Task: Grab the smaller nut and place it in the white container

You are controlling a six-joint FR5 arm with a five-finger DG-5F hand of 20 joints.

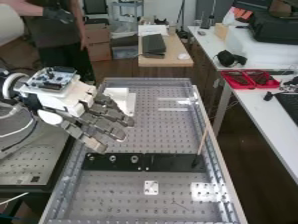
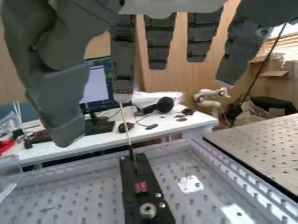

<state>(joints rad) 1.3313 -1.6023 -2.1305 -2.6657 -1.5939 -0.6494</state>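
A: Where is the smaller nut [image 1: 91, 157] to be found?

B: It is seen on the flat black bar [image 1: 174, 163], towards the end on the arm's side, with the larger nut [image 1: 113, 158] beside it and the bearing [image 1: 134, 159] past that.

A: How is it best taken?

B: A descent from above the bar is called for, with the thumb and one finger set to either side of the nut. The unused fingers should be kept well lifted, as the larger nut could easily be knocked. Contact should be made low on the nut and pressure added gently, since so small a part may be tipped or squeezed out. A straight lift should follow.

A: And how is the hand [image 1: 113, 114] held?

B: It is held raised, beyond the bar and towards its arm-side end, sloping down with fingertips reaching nearly over it. The fingers are released, extended and slightly spread, with nothing grasped. Lowering and finer alignment are judged to be needed before any closing.

A: Where is the nut then to be carried?

B: To what is taken to be the white container [image 1: 122, 99], farther off than the bar and partly hidden behind the hand.
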